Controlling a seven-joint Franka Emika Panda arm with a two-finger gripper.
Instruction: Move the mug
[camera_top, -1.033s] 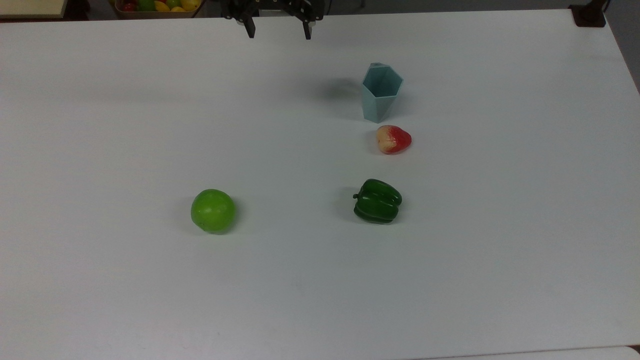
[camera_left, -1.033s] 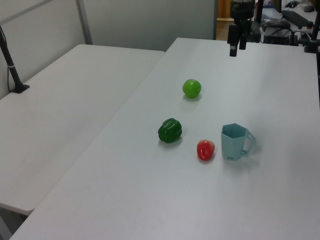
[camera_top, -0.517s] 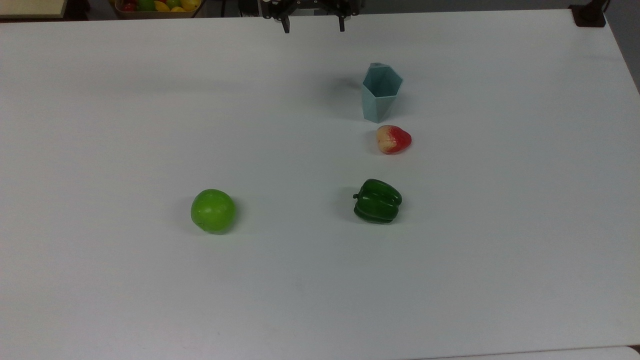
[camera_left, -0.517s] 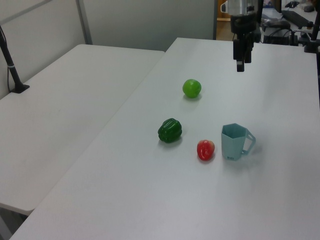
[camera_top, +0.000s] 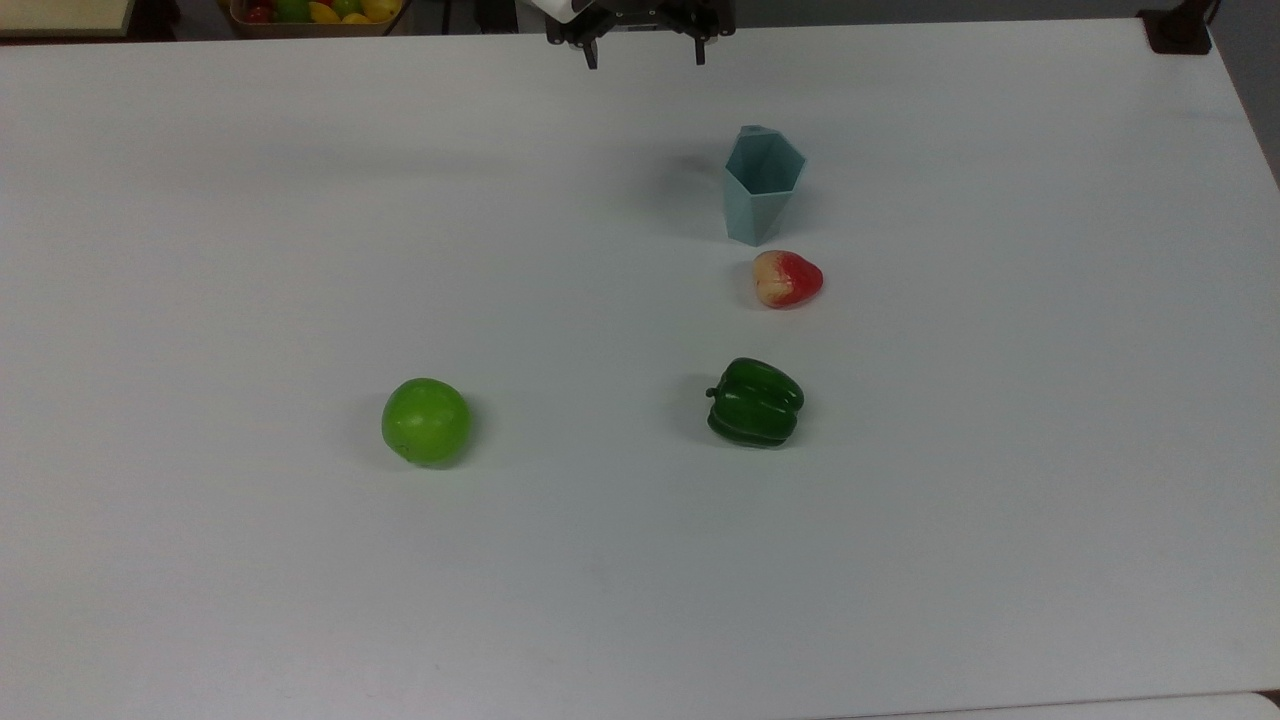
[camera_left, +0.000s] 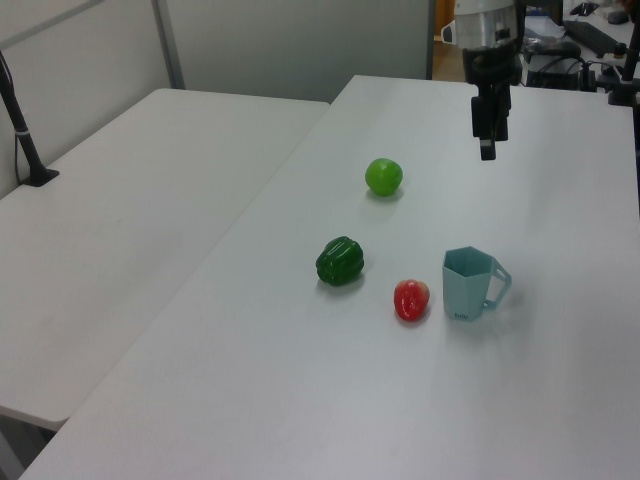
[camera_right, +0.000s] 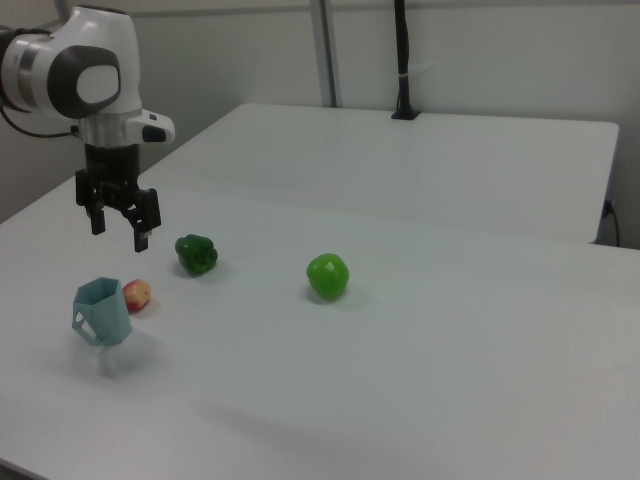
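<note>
On the white worktop (camera_top: 200, 560), nearest the top view's bottom, lie a round green apple (camera_top: 426, 421) and a glossy dark green bell pepper (camera_top: 755, 402). Beyond them a red-and-cream strawberry-shaped fruit (camera_top: 787, 278) sits just beside the pale blue-teal faceted plastic mug (camera_top: 762, 185), which stands upright and untouched, its handle turned away from the fruit. Farthest, the black two-finger end effector (camera_right: 119, 228) hangs above the worktop, fingers apart and empty, probably moving toward the mug, not yet over it.

On my white table (camera_top: 200, 600) sit a green apple (camera_top: 426, 421), a green pepper (camera_top: 755, 402) and a red-and-cream fruit (camera_top: 787, 278). The top view's upper left corner holds a basket of fruit (camera_top: 315, 12).
</note>
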